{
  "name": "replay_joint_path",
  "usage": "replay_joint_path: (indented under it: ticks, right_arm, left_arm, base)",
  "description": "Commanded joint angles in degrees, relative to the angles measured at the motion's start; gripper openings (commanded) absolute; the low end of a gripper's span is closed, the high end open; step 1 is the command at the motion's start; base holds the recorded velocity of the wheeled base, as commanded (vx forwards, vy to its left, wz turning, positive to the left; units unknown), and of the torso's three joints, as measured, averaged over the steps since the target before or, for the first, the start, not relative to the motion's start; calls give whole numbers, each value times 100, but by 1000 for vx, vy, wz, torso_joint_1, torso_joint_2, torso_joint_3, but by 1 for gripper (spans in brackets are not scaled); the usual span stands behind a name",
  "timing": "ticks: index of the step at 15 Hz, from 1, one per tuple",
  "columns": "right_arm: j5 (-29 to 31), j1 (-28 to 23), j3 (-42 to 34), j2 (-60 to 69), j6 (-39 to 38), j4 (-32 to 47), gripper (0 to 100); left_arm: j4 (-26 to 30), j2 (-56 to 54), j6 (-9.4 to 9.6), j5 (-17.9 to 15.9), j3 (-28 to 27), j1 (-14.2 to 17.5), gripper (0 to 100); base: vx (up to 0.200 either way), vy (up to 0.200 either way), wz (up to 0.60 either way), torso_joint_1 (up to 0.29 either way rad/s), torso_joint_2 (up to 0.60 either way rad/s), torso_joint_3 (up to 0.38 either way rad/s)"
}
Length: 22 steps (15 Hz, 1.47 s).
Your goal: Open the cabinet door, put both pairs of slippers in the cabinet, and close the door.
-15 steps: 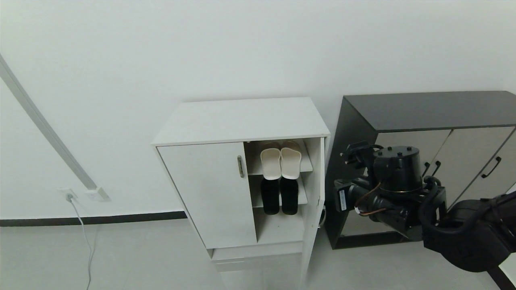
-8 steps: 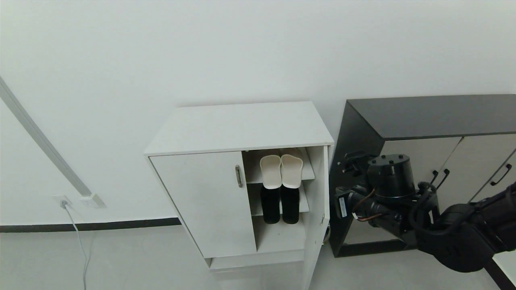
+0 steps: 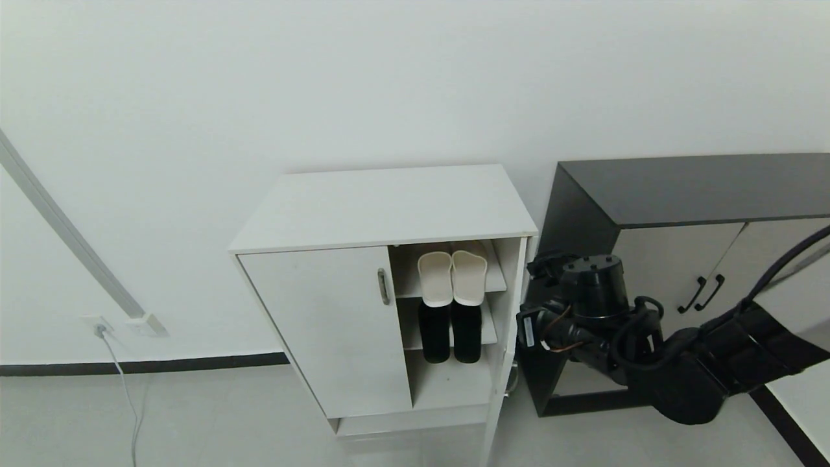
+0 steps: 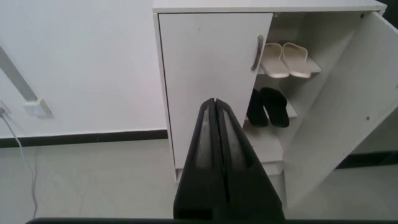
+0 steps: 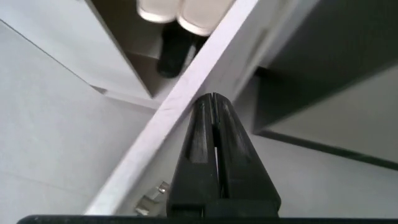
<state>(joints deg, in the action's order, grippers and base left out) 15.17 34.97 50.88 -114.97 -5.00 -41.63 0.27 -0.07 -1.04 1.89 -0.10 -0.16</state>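
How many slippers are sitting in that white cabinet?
4. Two white slippers lie side by side on the upper shelf; two black slippers sit on the shelf below. The closed left door may hide more.

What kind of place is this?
Probably a hallway or test room: a white shoe cabinet with white slippers and black slippers on its shelves, a dark sideboard beside it, a wall socket.

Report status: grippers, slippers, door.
Left gripper shut, empty. Right gripper shut, beside open white cabinet door. White slippers shelved inside, above black slippers. Door not yet closed.
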Motion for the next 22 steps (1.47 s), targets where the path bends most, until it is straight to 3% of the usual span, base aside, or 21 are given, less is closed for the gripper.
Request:
replay_joint_path:
  ticks: [1,9,22]
  right_arm:
    - [-58,-105,247,-377,-19,-117,0]
    - [-110,-105,1240,-1133,-19,-469,0]
    - [-286,-228,2110,-1783,-19,-970,0]
  left_arm:
    - [0,7,-2,4,1,-2,0]
    - [0,7,-11,31,1,-2,0]
    - [0,7,-11,31,1,-2,0]
  base:
    - [0,0,0,0,0,0]
    - [0,0,0,0,0,0]
    - [0,0,0,0,0,0]
